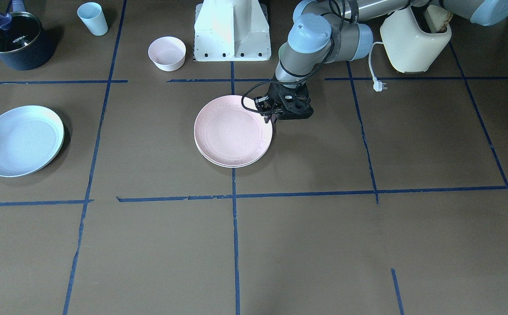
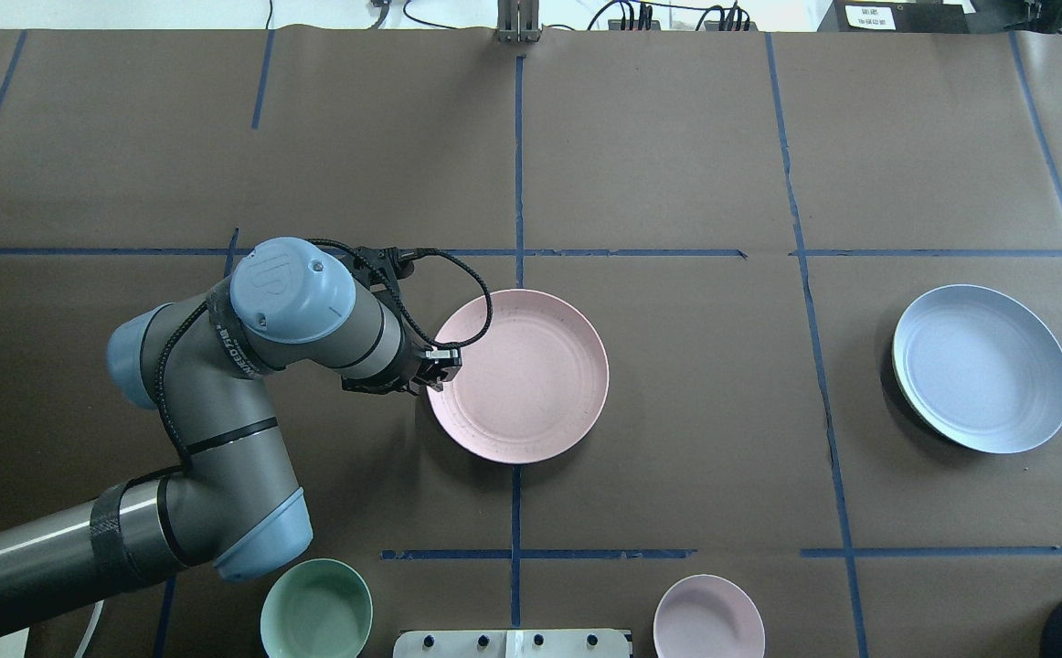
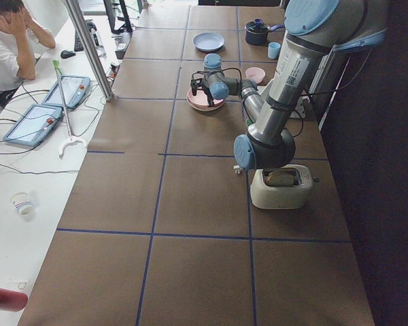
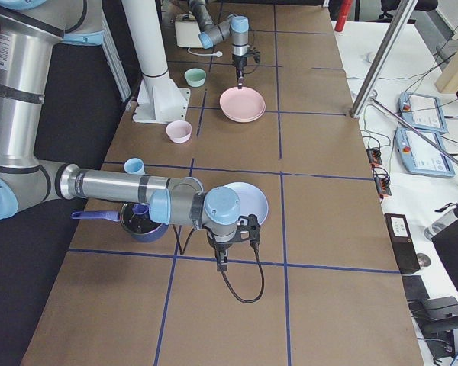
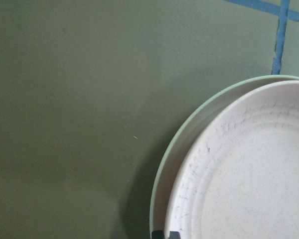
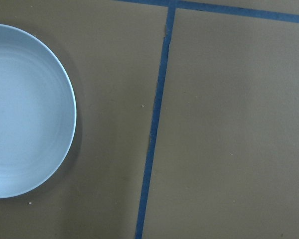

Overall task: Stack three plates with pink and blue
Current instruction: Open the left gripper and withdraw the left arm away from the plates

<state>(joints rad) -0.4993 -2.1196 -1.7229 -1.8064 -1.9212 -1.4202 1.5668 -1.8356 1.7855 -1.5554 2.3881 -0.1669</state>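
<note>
The pale pink plate lies on the cream-white plate at the table's middle, and only the lower plate's rim shows. In the left wrist view the pink plate sits slightly off centre on that rim. My left gripper is at the pink plate's edge, its tips close together on the rim. The pale blue plate lies alone far to my right. My right gripper hangs beside the blue plate; it is open.
A small pink bowl, a pale blue cup and a dark pot stand near the robot's base. A mint-green bowl and a cream toaster are on my left side.
</note>
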